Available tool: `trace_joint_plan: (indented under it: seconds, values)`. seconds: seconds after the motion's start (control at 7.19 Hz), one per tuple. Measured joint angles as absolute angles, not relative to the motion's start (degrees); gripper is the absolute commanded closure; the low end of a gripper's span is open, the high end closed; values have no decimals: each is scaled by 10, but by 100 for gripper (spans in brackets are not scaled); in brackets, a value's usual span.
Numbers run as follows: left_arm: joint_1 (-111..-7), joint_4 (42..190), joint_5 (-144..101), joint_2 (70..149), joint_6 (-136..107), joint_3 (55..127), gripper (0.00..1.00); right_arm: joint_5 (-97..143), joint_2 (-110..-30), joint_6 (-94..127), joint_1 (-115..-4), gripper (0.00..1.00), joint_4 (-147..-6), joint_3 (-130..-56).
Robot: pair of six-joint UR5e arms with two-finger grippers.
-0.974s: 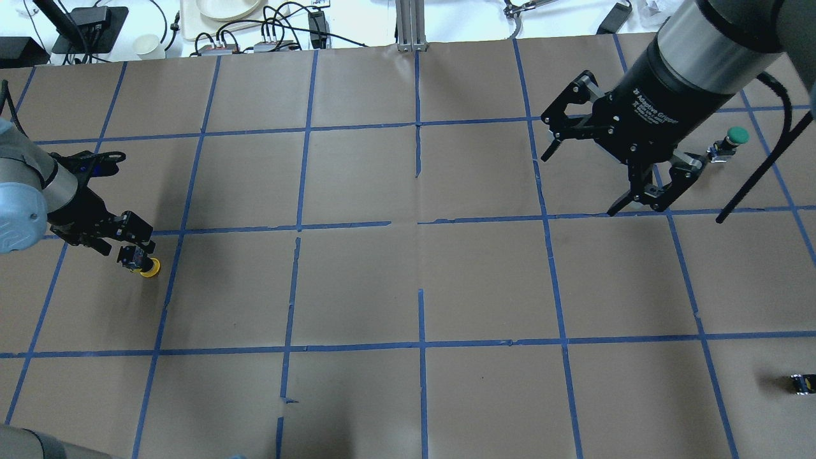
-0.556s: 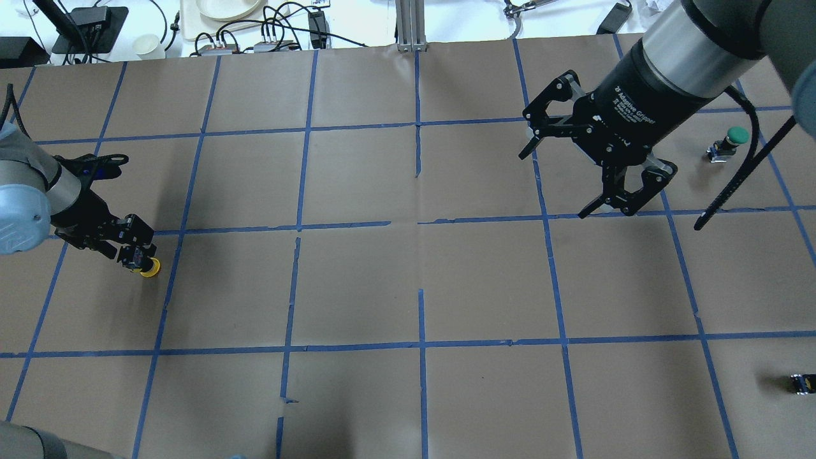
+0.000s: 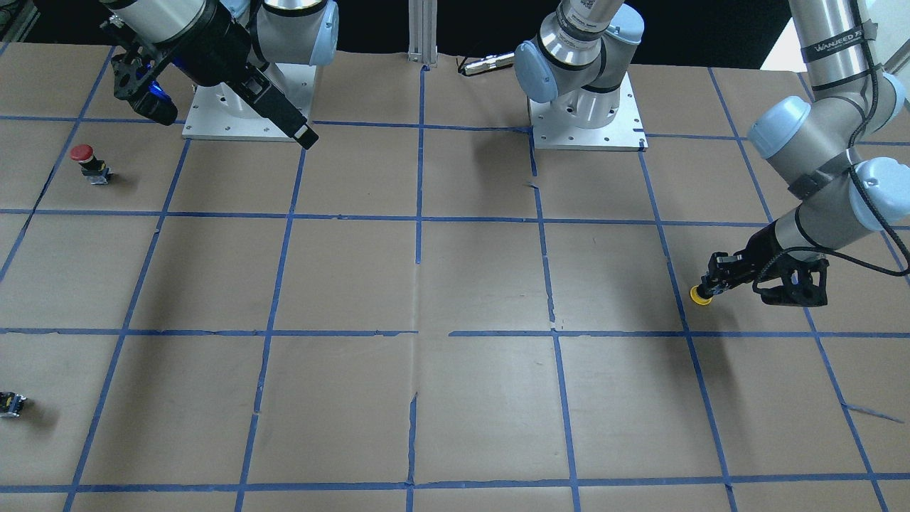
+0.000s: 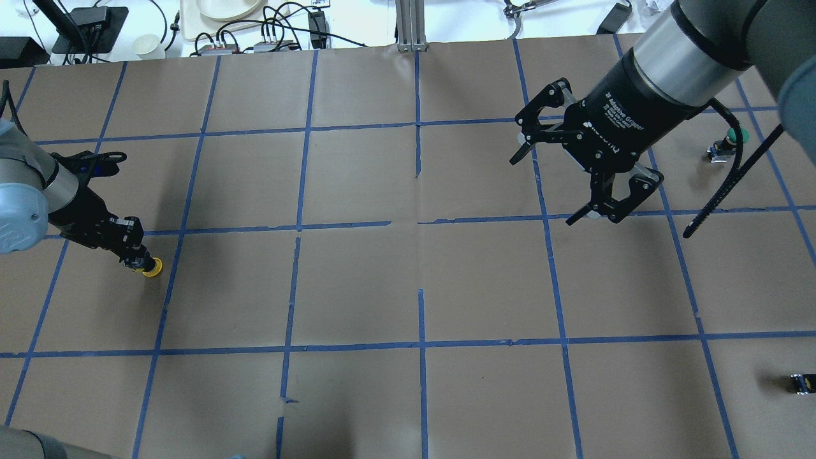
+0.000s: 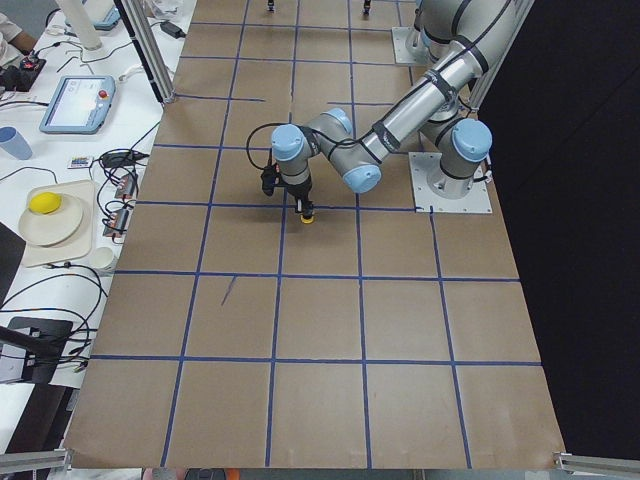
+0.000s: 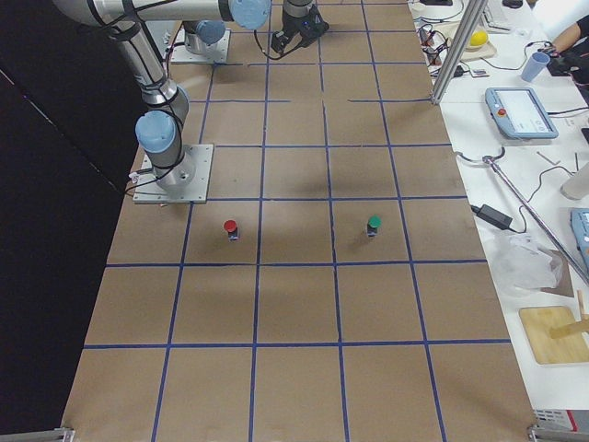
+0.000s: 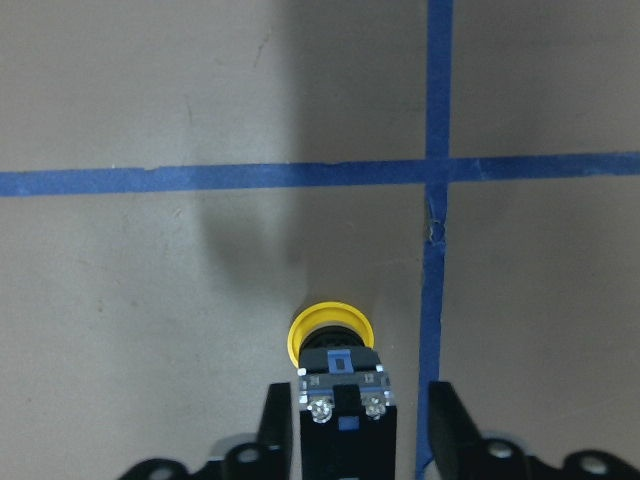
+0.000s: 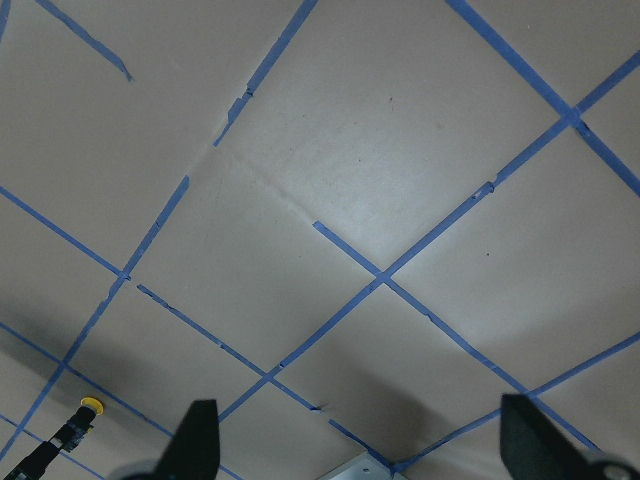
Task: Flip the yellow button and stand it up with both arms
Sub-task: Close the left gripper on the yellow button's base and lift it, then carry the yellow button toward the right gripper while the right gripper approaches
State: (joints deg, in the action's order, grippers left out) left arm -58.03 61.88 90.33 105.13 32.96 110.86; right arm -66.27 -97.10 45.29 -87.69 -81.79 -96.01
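From the front, the left gripper (image 3: pixel 713 283) sat low, well in from the edge of the worktop (image 3: pixel 462 284) at the robot's left end, about halfway along that edge. Its fingers were on both sides of the black body of the yellow button (image 3: pixel 702 296). The yellow cap poked out toward the table's middle. The right gripper (image 3: pixel 233 126) hung high over the middle of the table's depth, spread wide with nothing in it.

From above, the change showed. The left fingers had pulled in close around the button since a second ago. The right gripper had slid away from the green button (image 4: pixel 736 135), toward the middle.

From the left end, the button's cap pointed down. I could not tell if it touched the worktop.

From the right end, the red button (image 6: pixel 230 226) stood apart from the green one.

In the left wrist view, one finger looked like it touched the body. A thin gap showed by the other, so I cannot tell if the squeeze was tight.

In the right wrist view, the button was tiny and far off.

I think the grab was nearly done. The flip and the stand were still to come.
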Motion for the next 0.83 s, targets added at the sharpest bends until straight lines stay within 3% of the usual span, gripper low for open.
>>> trace_joint_plan:
  seconds: [0.42, 0.83]
  values:
    - [-587, 633, 892, 1033, 335, 1104, 91, -626, -971, 472, -876, 0, -820, -974]
    - [-620, 763, 701, 957, 342, 1103, 91, -576, -971, 491, -855, 0, -820, -975]
